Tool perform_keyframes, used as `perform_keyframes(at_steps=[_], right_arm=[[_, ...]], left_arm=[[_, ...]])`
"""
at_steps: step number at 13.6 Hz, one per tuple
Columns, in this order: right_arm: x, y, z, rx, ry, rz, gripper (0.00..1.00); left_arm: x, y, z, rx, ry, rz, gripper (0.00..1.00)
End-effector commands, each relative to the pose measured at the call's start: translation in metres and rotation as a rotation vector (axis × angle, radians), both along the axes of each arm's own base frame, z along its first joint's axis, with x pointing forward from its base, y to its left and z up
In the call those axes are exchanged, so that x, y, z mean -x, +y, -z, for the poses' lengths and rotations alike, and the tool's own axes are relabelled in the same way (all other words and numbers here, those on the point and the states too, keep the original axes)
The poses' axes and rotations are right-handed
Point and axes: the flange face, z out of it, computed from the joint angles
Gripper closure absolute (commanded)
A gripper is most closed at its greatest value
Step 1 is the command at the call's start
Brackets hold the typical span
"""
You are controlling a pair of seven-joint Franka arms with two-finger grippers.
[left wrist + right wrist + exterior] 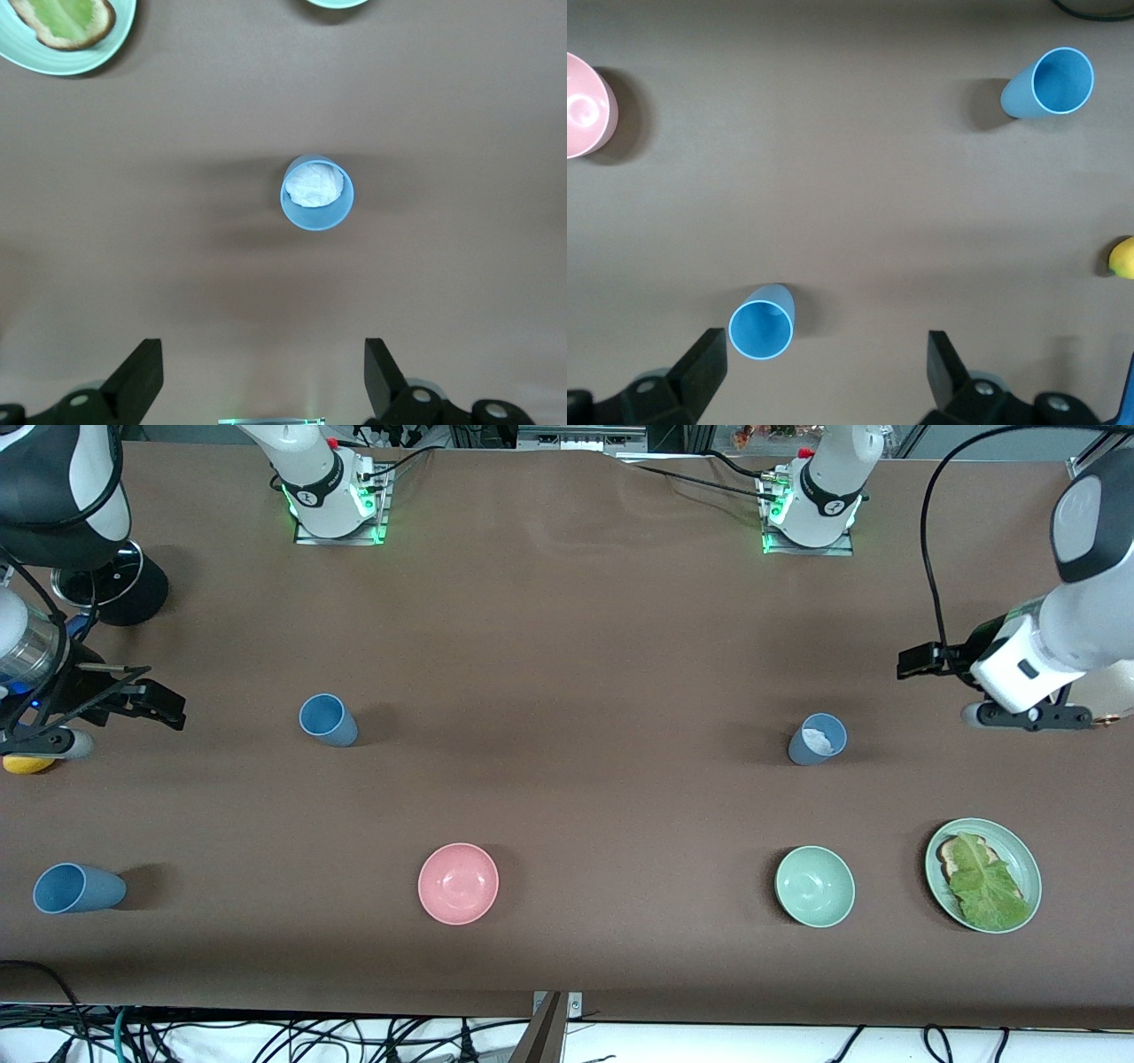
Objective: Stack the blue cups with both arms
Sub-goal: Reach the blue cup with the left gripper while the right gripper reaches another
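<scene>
L gripper (257,381) & R gripper (824,376) spread, aloft; pink bowl (458,883), green bowl (814,886) nr cups (329,720).

Matte plastic blue cups (329,720), glossy pink bowl (458,883), brown cloth table (567,629)
</scene>
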Motion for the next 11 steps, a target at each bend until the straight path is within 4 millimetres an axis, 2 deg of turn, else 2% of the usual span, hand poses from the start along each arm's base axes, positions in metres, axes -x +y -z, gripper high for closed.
perform_keyframes(at_steps=[1,2,3,6,8,9,10,11], right_arm=[[-0.006,-0.002,0.006,0.005,0.015,0.006,0.00],[-0.006,-0.001,0.012,0.004,0.029,-0.001,0.00],[-0.007,0.001,0.021,0.004,0.051,-0.035,0.00],[0.002,0.004,0.050,-0.071,0.157,-0.183,0.00],[0.006,0.008,0.059,-0.077,0.191,-0.230,0.00],[0.006,0.013,0.072,-0.080,0.217,-0.237,0.00],[0.009,0.018,0.084,-0.080,0.238,-0.248,0.00],[0.012,0.027,0.099,-0.079,0.255,-0.262,0.00]], left_arm=[[-0.014,0.005,0.035,-0.043,-0.002,0.051,0.00],[-0.018,0.005,0.048,-0.038,-0.019,0.089,0.00],[-0.018,0.005,0.069,-0.035,-0.035,0.098,0.00],[-0.005,-0.005,0.142,-0.033,-0.106,0.129,0.00],[0.000,-0.012,0.179,-0.026,-0.108,0.177,0.01],[0.002,-0.013,0.199,-0.023,-0.097,0.185,0.02],[0.005,-0.014,0.212,-0.017,-0.088,0.200,0.04],[0.007,-0.014,0.218,-0.014,-0.077,0.210,0.15]])
